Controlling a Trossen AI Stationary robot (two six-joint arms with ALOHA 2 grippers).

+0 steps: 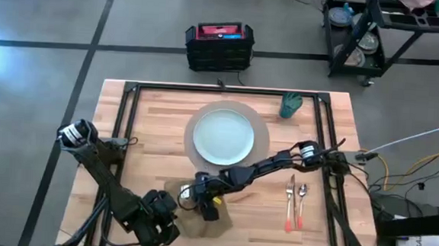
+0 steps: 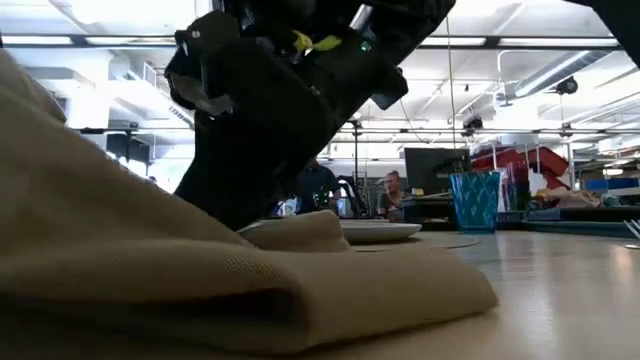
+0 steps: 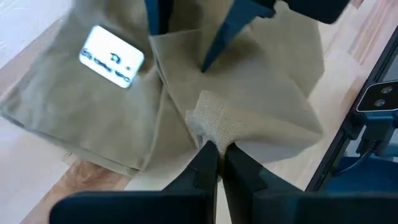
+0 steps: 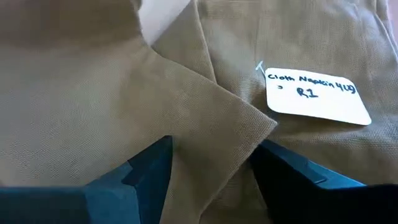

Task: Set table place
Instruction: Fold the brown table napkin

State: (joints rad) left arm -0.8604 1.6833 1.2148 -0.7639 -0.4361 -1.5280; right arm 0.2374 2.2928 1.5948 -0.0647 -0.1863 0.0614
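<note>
Both grippers are on the napkin (image 1: 199, 213) at the near edge of the table (image 1: 158, 119), just in front of the plate.

Left gripper (image 3: 216, 151): jaws closed, pinching a raised fold of the cloth between the fingertips (image 3: 205, 155). The cloth bunches up right at the tips and fans away from them.

Right gripper (image 4: 211, 158): jaws spread, one finger (image 4: 149, 165) either side of a pointed flap corner of the napkin. The cloth lies between and under them; cannot tell if the tips press on it. In the high view the right arm reaches across from the right rail and its gripper (image 1: 204, 191) sits over the napkin's far part, the left gripper (image 1: 161, 211) at its left edge.

Napkin: tan-brown woven cloth, folded in overlapping layers, rumpled, not flat. White label (image 4: 317, 96) on it, handwritten "Cloth Napkin" and "R1".

Rest of the place: pale blue-green plate (image 1: 224, 135) centred on the round tan mat (image 1: 264, 124); teal cup (image 1: 291, 105) upright beyond the mat, to its right; orange-handled fork (image 1: 290, 202) and spoon (image 1: 301, 204) side by side, right of the plate, well apart from the napkin.
</note>
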